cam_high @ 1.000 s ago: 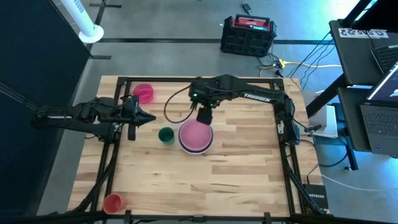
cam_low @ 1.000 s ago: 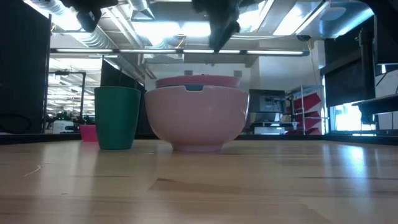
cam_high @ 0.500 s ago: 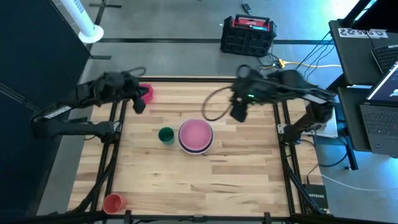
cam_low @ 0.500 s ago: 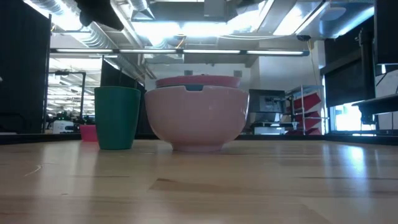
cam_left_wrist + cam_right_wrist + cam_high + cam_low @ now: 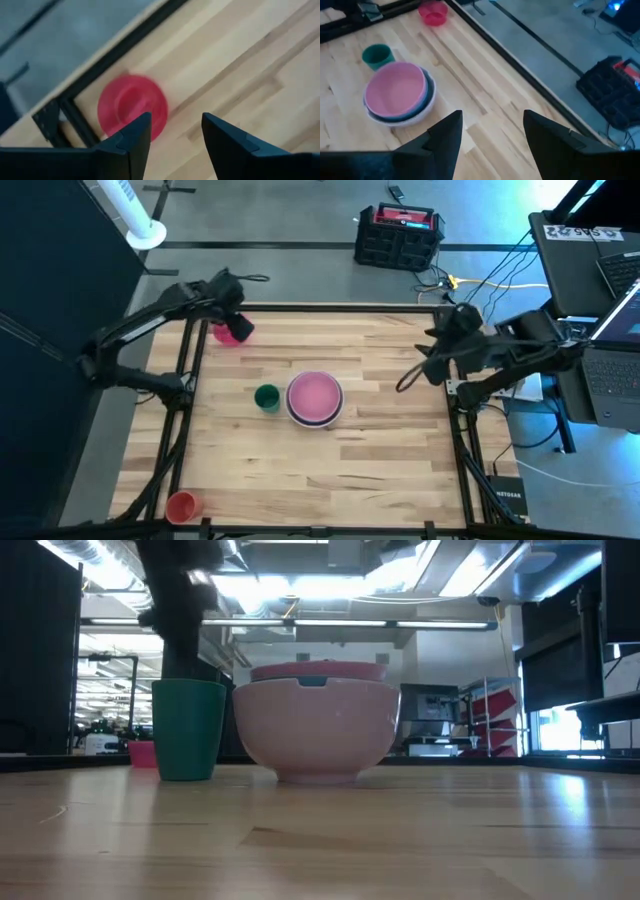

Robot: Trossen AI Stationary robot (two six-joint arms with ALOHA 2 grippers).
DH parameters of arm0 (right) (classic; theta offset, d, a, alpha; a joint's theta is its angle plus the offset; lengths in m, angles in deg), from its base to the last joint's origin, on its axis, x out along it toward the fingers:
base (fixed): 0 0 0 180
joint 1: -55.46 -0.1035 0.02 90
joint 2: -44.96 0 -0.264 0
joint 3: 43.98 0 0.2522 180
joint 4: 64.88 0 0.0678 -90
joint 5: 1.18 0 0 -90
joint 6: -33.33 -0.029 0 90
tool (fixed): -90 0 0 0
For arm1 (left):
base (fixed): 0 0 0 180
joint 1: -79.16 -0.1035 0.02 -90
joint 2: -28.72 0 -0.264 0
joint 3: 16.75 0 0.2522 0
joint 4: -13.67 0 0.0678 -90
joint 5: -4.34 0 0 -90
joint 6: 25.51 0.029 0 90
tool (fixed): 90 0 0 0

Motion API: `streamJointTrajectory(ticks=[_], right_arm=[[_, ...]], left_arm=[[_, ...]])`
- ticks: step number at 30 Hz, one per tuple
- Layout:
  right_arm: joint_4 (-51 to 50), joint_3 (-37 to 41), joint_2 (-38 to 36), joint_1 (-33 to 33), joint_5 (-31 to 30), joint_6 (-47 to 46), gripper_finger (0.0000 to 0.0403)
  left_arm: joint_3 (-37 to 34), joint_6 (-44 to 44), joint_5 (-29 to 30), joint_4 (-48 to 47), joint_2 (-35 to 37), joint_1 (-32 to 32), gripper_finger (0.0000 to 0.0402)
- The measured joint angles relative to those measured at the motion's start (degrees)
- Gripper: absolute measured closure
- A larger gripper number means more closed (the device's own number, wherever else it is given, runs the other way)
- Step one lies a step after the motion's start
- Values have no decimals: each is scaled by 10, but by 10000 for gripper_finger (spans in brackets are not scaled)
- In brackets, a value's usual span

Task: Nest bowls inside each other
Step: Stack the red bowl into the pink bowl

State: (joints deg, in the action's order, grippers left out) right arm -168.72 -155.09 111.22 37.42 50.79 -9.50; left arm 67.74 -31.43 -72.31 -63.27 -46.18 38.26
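A stack of nested bowls stands on its base at the table's middle. A pale pink bowl is uppermost, with a blue rim and a pale outer bowl around it. The small magenta bowl rests alone at the far left corner. My left gripper hangs over it, open and touching nothing; in the left wrist view the magenta bowl lies just beyond the fingers. My right gripper is open and raised over the table's right edge, well away from the stack.
A green cup stands upright just left of the stack. A red cup sits at the near left corner. The black frame rail runs close behind the magenta bowl. Bare wood lies in front and right of the stack.
My left gripper has swung from beside the green cup toward the table's far edge and tipped downward over the magenta bowl. My right gripper has risen from above the stack and drawn back toward the right edge. The bowls and cups have stayed put.
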Motion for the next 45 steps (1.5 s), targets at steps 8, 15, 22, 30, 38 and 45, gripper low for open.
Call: streamJointTrajectory(ticks=[8,15,22,30,38,45], right_arm=[[0,50,-23,-7,0,-16,203],[1,83,-38,-11,0,-26,203],[3,83,-40,-11,1,-33,203],[18,83,-40,-11,5,-34,203],[20,83,-40,-11,9,-34,203],[21,83,-40,-11,12,-34,203]], left_arm=[[10,-23,-1,-25,-87,-21,245],[16,-42,-2,-39,-152,-40,247],[16,-28,-17,-34,-193,-54,247],[16,-11,-18,-11,-233,-56,247],[11,-2,-27,1,-246,-66,247],[8,4,-42,13,-254,-73,247]])
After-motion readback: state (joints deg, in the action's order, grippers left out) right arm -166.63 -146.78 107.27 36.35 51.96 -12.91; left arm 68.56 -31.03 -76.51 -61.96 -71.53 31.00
